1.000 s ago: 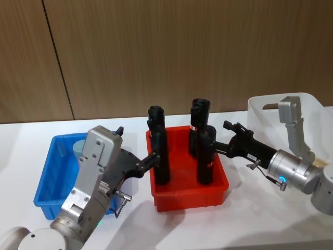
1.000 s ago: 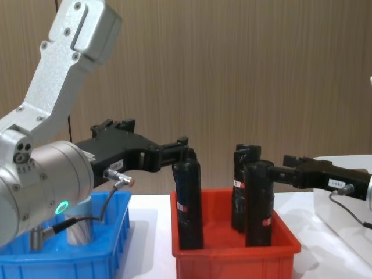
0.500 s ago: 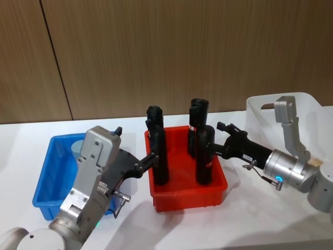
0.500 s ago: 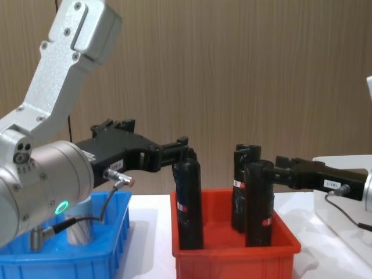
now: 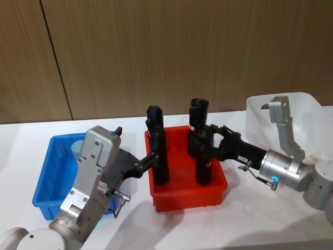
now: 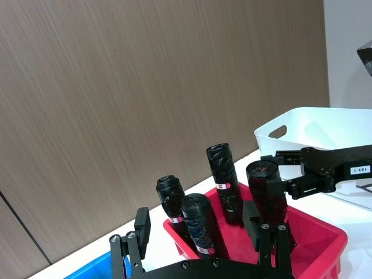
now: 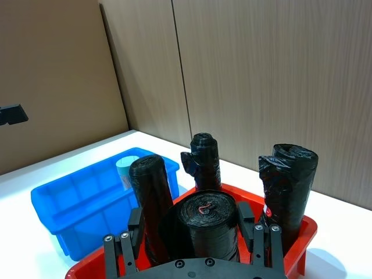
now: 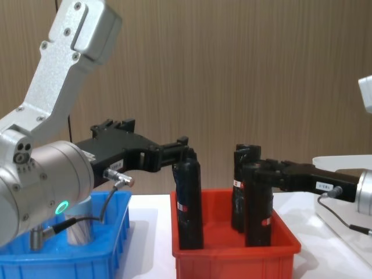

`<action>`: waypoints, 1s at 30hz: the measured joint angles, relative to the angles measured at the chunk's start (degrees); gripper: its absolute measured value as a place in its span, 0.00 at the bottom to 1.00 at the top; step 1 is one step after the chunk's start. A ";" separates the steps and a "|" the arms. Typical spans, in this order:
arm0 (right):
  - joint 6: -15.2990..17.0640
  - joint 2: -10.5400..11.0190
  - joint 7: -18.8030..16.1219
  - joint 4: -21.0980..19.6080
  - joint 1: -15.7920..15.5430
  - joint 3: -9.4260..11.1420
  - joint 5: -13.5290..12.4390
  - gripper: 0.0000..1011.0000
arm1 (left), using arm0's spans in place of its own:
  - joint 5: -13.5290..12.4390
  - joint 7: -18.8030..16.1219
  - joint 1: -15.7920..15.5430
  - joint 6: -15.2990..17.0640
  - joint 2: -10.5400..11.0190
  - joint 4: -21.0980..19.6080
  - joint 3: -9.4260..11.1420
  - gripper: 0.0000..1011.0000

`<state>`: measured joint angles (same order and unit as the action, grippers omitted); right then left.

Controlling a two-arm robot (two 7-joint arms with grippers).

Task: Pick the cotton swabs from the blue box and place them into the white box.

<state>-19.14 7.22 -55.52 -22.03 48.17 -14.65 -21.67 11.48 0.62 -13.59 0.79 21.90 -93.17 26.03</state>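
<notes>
Bright, even indoor light; soft shadows on the white table [image 5: 250, 219]; sharp focus throughout.

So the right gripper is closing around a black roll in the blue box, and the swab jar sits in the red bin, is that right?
Half right. The right gripper does straddle a black roll, but that roll stands in the red bin, as the head view shows. The swab jar sits in the blue box.

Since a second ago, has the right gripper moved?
Yes. The right gripper has advanced leftward over the red bin, and its open fingers now straddle the front black roll.
</notes>
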 joint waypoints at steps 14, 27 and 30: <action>-3.30 -1.53 0.27 8.15 4.33 -0.84 0.64 0.84 | 0.00 0.00 0.00 0.00 0.00 0.00 0.00 0.99; -6.13 -2.18 2.87 12.05 6.46 -1.30 2.14 0.53 | 0.00 0.00 0.00 0.00 0.00 0.00 0.00 0.99; -6.51 -2.15 3.33 11.81 6.51 -1.27 2.29 0.51 | 0.00 0.00 0.00 0.00 0.00 0.00 0.00 0.99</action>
<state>-25.66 5.07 -52.19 -10.22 54.68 -15.91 -19.38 11.48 0.62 -13.59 0.79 21.89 -93.17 26.03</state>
